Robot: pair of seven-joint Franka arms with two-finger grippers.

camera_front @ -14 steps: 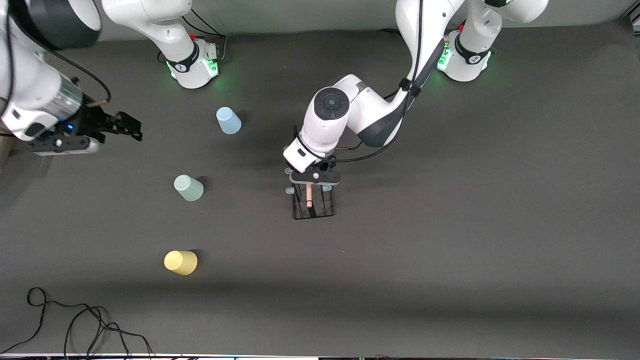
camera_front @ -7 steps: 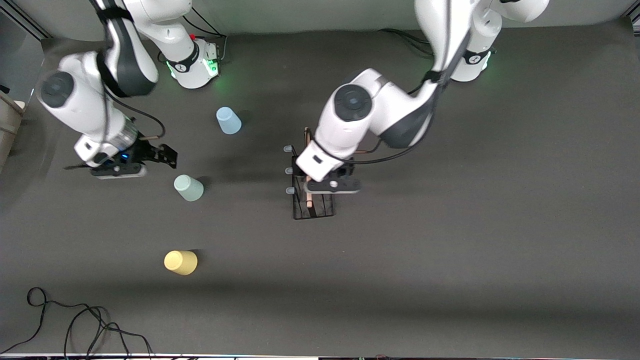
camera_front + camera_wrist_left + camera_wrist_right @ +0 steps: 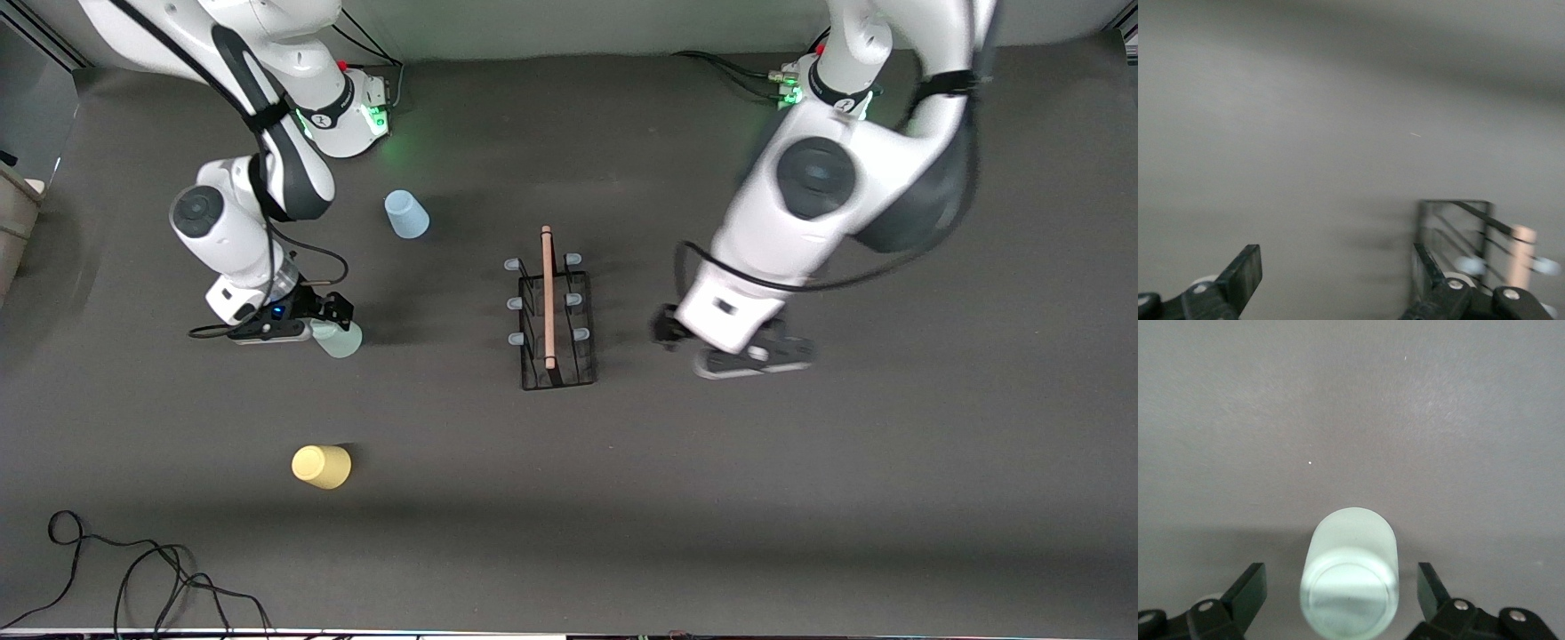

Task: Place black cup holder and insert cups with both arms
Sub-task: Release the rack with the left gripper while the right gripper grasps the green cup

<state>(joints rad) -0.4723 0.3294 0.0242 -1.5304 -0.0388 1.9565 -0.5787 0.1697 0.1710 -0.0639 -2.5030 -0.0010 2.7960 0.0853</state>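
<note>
Both arms have shifted: the left gripper has let go of the rack and swung off toward its own end of the table, while the right gripper has dropped onto the green cup.

Going left to right in the front view: the right gripper (image 3: 327, 322) stands wide open with the pale green cup (image 3: 339, 338) between its fingers (image 3: 1245, 597), not yet squeezed. The yellow cup (image 3: 321, 466) sits nearer the camera than that gripper, and the blue cup (image 3: 405, 214) farther. The black cup holder (image 3: 551, 320) stands alone mid-table. The left gripper (image 3: 751, 351), open and empty, is moving away, high up and well to the right of it.
</note>
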